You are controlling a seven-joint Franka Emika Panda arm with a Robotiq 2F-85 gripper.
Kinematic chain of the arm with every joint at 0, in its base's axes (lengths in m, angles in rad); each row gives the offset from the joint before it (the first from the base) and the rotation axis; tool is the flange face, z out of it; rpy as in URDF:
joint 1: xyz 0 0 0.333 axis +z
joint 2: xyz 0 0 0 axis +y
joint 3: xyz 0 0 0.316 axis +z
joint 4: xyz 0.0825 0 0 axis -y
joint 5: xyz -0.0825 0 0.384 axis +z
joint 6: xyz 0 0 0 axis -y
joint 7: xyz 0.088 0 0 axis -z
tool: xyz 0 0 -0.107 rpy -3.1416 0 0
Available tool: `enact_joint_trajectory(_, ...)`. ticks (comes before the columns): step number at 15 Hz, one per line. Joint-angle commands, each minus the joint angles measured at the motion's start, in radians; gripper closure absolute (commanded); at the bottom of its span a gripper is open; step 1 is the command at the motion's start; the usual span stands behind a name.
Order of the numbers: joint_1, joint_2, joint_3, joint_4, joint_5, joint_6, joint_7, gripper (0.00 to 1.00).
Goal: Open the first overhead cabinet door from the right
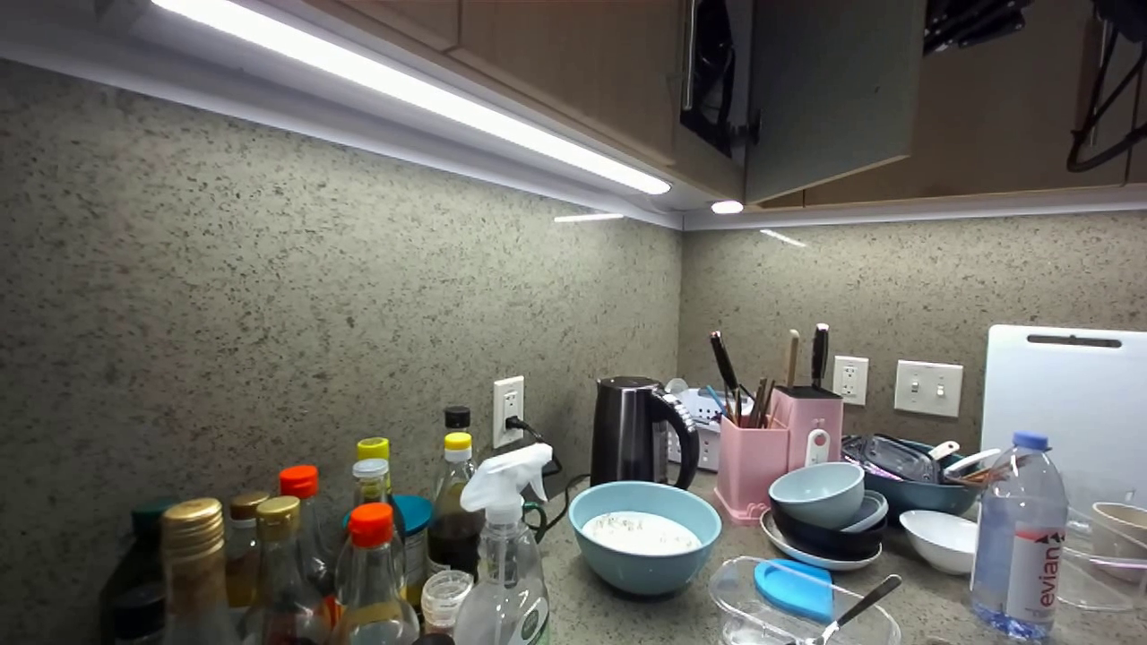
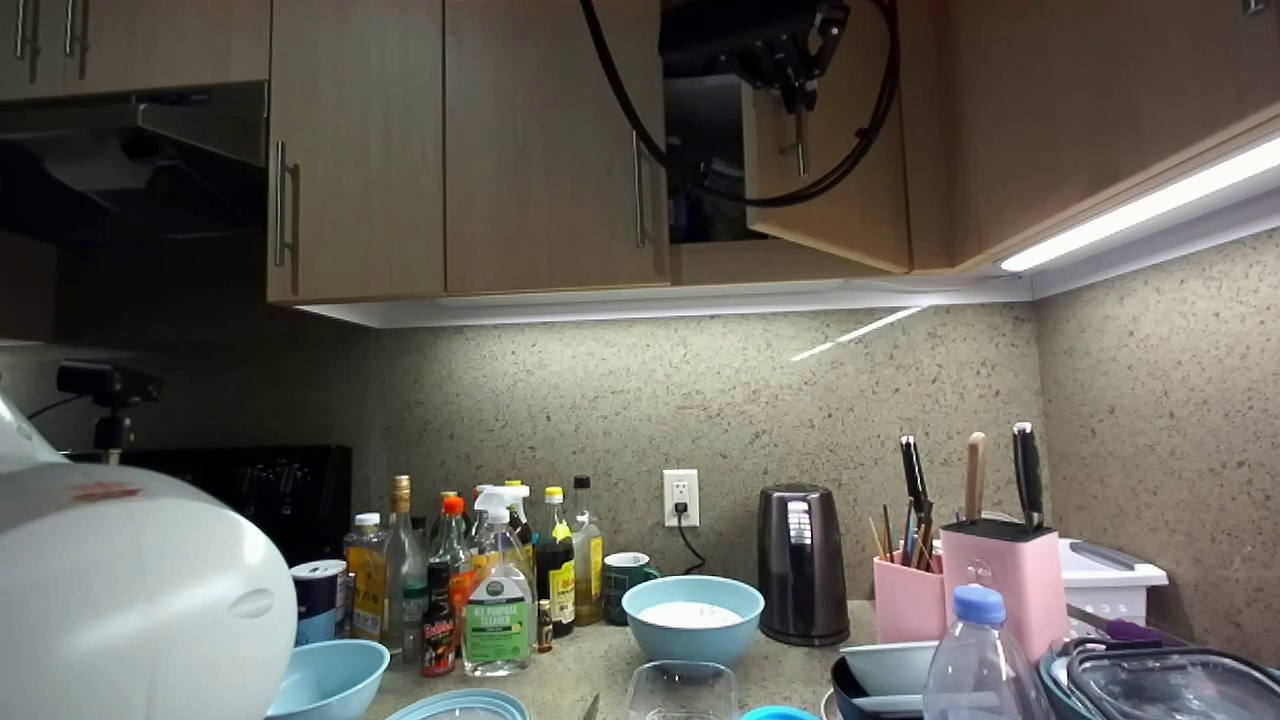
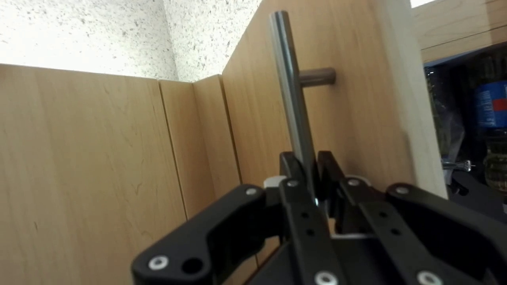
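The overhead cabinet door (image 2: 840,215) of light wood stands partly open beside the corner. Its inner grey face (image 1: 829,98) shows in an exterior view, and its outer face (image 3: 356,103) and pale edge show in the wrist view. A steel bar handle (image 3: 289,79) is on the outer face; its lower end (image 2: 800,150) also shows in an exterior view. My gripper (image 3: 307,166) has its two fingers closed around the bar, which runs between them. In an exterior view the gripper (image 2: 798,95) is at the handle, near the top edge.
Dark cabinet interior holds a blue-labelled container (image 3: 491,103). A closed neighbouring door (image 2: 555,150) is beside the opening. A black cable (image 2: 840,185) loops below the arm. Counter below holds a kettle (image 2: 803,565), pink knife block (image 2: 1005,580), blue bowl (image 2: 690,650) and several bottles.
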Motion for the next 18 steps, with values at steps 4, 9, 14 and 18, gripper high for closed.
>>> enact_joint_trajectory(4,-0.060,-0.024,-0.103,0.017,-0.004,-0.082,-0.011,0.94)
enact_joint_trajectory(9,-0.026,-0.015,-0.152,0.054,0.026,-0.130,-0.073,0.95)
enact_joint_trajectory(14,-0.013,-0.004,-0.202,0.090,0.059,-0.186,-0.091,0.53)
enact_joint_trajectory(18,-0.101,0.038,-0.341,0.165,0.064,-0.240,-0.073,0.28)
